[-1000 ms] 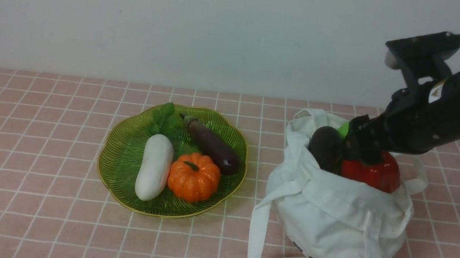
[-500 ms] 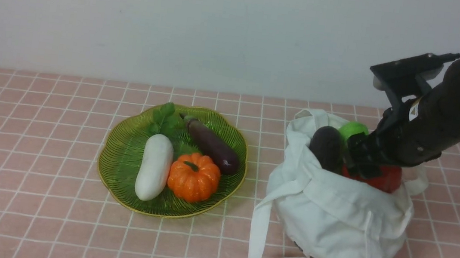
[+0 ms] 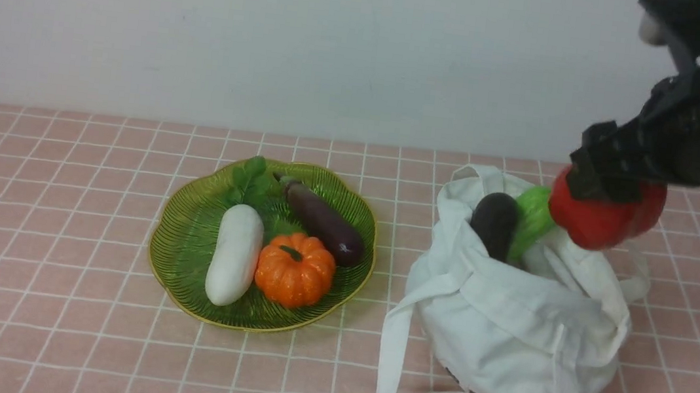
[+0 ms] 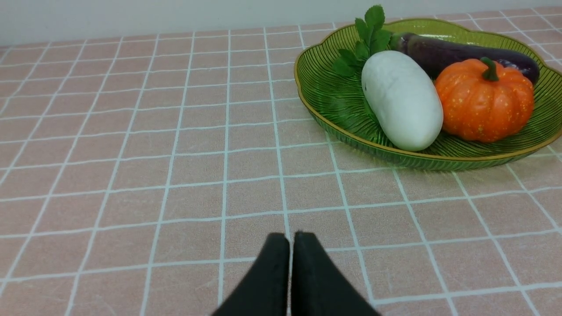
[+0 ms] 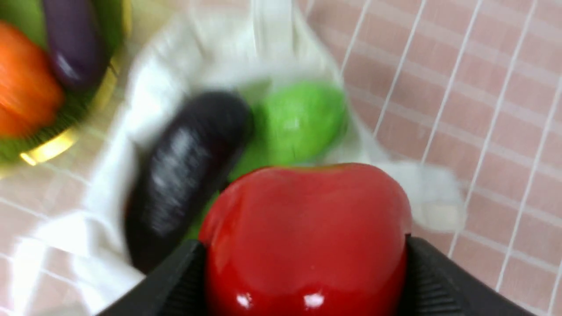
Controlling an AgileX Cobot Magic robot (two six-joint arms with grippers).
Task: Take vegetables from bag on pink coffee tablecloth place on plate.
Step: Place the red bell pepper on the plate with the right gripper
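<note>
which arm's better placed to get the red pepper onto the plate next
Right, I'd say: the right gripper already grips the red pepper above the bag. The left gripper is empty and shut, though nearer the plate.

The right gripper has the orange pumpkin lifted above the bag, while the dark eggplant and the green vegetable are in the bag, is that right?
Not quite: the right gripper has the red pepper, not the pumpkin, as the right wrist view shows. The rest is right: the dark eggplant and the green vegetable are in the bag.
</note>
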